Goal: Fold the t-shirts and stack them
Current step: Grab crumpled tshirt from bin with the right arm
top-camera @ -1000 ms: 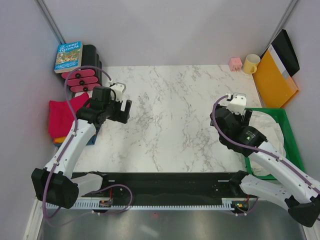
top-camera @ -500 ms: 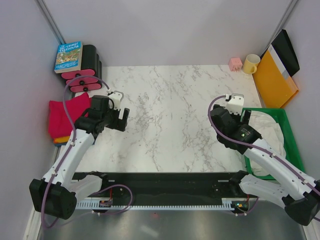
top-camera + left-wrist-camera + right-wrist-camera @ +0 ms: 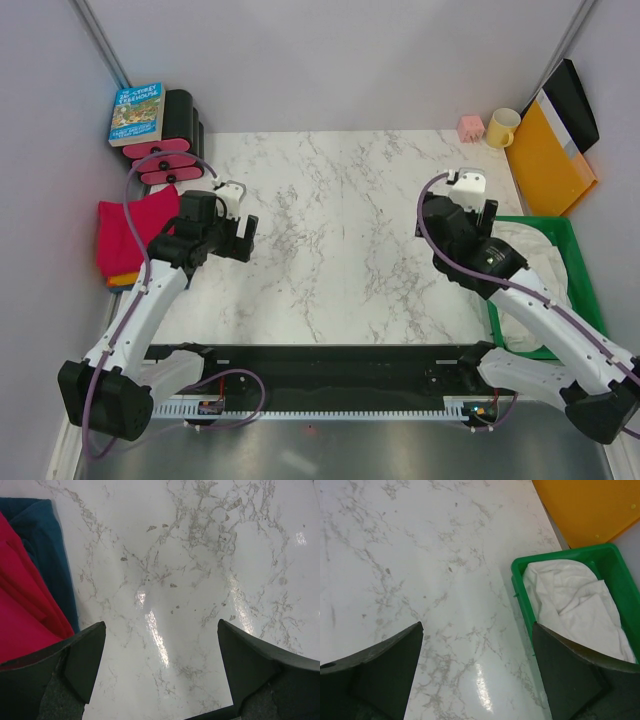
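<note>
Right wrist: white shirt (image 3: pixel 575 600) beside pincer (image 3: pixel 476 630)

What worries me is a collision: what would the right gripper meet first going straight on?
The right gripper would probably meet marble tabletop, left of the green bin holding the white t-shirt; depth unclear.

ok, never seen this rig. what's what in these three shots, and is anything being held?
Two white robot arms are bolted at the near edge of a white marble-patterned table. One picture looks down from above; the other two come from a camera on each wrist, dark fingers at the bottom. The left end effector and right end effector are open, holding nothing. At left lies a magenta-pink folded shirt over a teal-blue shirt. At right, a green plastic bin holds a crumpled cream-white shirt.
</note>
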Motion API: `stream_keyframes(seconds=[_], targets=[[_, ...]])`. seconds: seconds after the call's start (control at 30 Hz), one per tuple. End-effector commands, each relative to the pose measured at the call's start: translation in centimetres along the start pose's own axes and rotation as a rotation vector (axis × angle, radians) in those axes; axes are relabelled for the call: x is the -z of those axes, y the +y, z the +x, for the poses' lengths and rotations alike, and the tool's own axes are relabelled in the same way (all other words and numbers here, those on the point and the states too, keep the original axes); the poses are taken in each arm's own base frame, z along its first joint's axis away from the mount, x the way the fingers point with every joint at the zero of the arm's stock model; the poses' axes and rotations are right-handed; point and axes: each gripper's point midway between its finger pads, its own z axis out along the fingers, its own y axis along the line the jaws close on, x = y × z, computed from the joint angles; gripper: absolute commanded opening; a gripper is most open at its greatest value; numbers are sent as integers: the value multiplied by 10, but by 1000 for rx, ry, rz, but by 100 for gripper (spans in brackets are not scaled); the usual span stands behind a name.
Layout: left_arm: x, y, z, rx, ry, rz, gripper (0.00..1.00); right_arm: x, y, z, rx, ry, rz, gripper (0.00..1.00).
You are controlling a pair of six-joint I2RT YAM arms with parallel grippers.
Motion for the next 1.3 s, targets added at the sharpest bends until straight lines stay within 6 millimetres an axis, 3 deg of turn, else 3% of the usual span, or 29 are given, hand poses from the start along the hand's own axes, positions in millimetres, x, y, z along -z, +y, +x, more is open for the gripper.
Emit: stream_keyframes(seconds=[0.0, 0.1, 0.13, 0.2, 0.23, 0.3, 0.5, 0.73, 1.13, 1.27], targets=[[0, 1, -10, -13, -35, 5, 100, -11, 24, -45, -110, -43, -26, 97], [1, 4, -11, -15, -36, -9, 100, -45, 1, -13, -139, 91, 57, 97], [2, 4, -12, -15, -39, -13, 100, -59, -28, -6, -187, 115, 134, 97], [3, 5, -13, -16, -45, -13, 100, -68, -54, 21, -224, 182, 162, 96], [3, 4, -13, -16, -44, -13, 100, -73, -84, 25, -285, 190, 230, 94], [2, 4, -12, -12, -42, -11, 100, -77, -102, 48, -299, 239, 285, 91], [-6, 4, -10, -14, -17, -5, 100, -97, -115, 105, -394, 395, 333, 86], [-16, 4, -11, -16, 13, 3, 100, -120, -118, 123, -407, 432, 352, 72], [-19, 6, -5, -29, 33, -8, 100, -160, -128, 144, -419, 518, 408, 71], [-19, 7, -4, -26, 35, -14, 100, -166, -125, 160, -434, 569, 412, 62]])
